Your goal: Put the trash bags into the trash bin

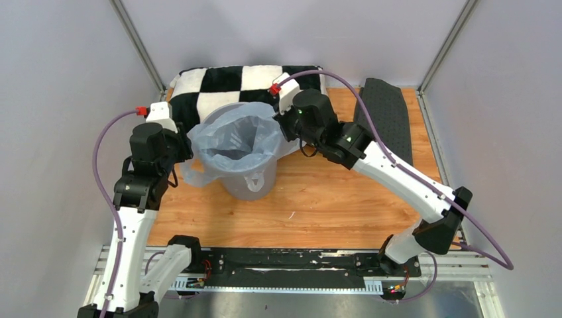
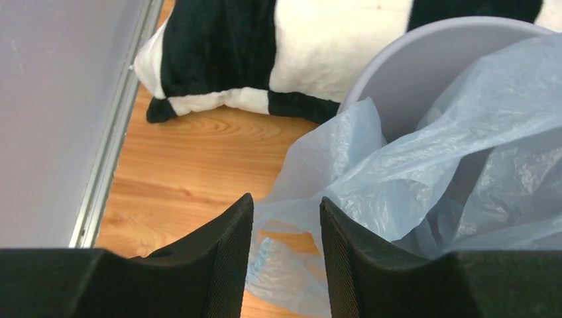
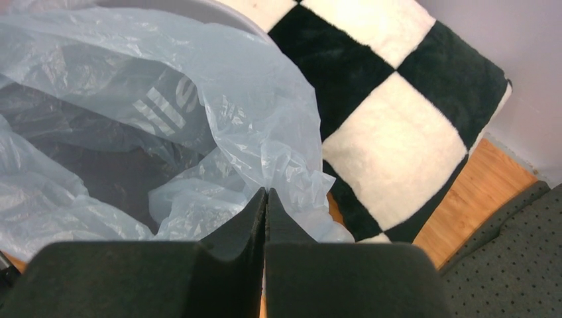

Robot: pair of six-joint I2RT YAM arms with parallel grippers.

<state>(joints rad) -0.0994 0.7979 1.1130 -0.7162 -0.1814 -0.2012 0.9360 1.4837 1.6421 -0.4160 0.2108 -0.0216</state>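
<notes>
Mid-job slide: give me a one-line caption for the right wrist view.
Right gripper pinches the edge of the pale blue trash bag draped in the grey trash bin, checkered pillow behind.

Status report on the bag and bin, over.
Left gripper open, at the trash bag overhang. Right gripper shut on its right edge. Bag mostly in trash bin, several flaps outside. Nothing blocking.

The only marking in view is white print [image 3: 162, 109] on the pale blue trash bag [image 3: 252, 99]. The right wrist view shows it through the film on the bag's inner side as a set of slanted bars, with what may be two rounded letters beside them, too creased to read. From above, the same print [image 1: 236, 139] shows as small white strokes inside the trash bin [image 1: 255, 185], also illegible.
</notes>
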